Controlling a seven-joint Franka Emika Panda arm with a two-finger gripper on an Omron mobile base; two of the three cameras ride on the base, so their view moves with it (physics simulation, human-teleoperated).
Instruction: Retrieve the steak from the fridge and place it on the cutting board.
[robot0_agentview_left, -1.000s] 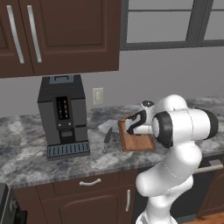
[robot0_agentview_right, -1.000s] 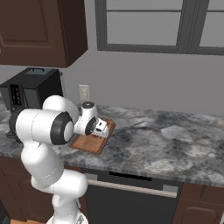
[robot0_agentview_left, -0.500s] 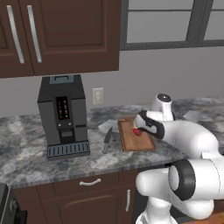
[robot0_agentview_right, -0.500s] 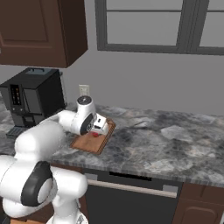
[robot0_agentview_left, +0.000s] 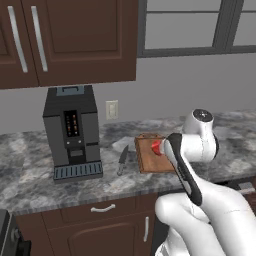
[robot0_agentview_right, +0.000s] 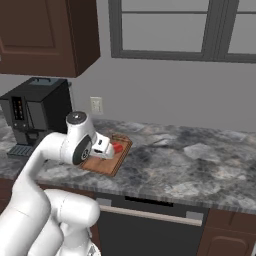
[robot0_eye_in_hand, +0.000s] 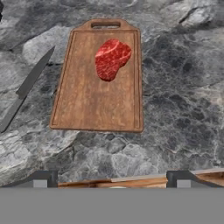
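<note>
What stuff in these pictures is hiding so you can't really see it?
- Steak, left base view: partly behind the robot's white arm.
- Cutting board, right base view: left edge partly covered by the arm.
- Knife, hand view: handle end runs off the left edge.
- Coffee machine, right base view: front controls too small to make out.
- Pincer, hand view: only its finger tips poke up at the bottom.

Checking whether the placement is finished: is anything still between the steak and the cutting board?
Nothing visible. The steak already lies on the cutting board, toward its handle end, and the open claw is clear of it.
</note>
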